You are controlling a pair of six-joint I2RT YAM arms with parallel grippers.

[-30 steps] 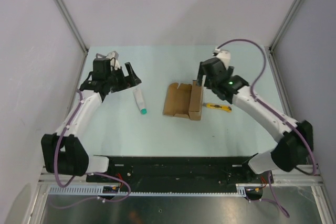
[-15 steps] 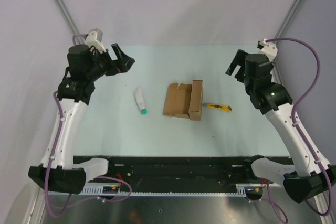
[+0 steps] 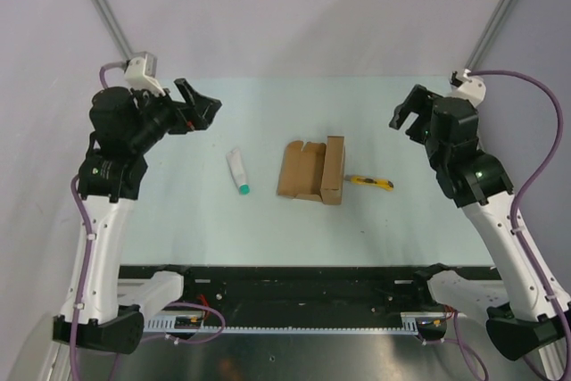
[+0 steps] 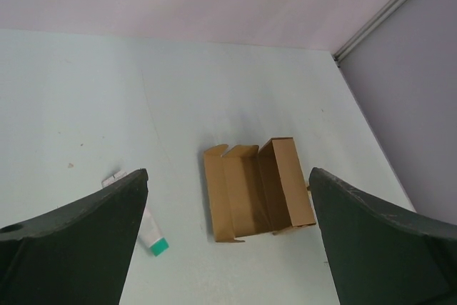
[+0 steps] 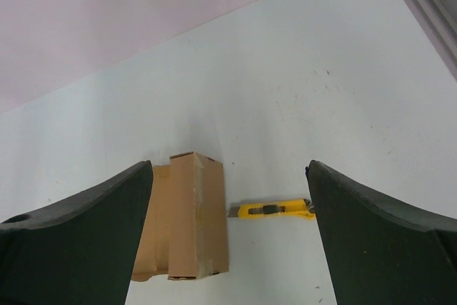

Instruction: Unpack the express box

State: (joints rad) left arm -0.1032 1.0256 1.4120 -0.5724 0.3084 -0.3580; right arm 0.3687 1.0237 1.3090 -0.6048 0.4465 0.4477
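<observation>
The express box (image 3: 312,169) is a small brown carton lying open in the middle of the table, its lid flap standing up on the right side; it shows empty in the left wrist view (image 4: 255,188) and from outside in the right wrist view (image 5: 191,226). My left gripper (image 3: 198,106) is open and empty, raised high at the far left. My right gripper (image 3: 408,114) is open and empty, raised high at the far right. Both are well away from the box.
A white tube with a teal cap (image 3: 237,171) lies left of the box and also shows in the left wrist view (image 4: 148,232). A yellow-and-black utility knife (image 3: 370,182) lies right of the box, seen too in the right wrist view (image 5: 274,210). Grey walls enclose the table.
Both arms have lifted and drawn back from the table, the left from beside the tube, the right from the box's lid flap. Box, tube and knife have not moved.
</observation>
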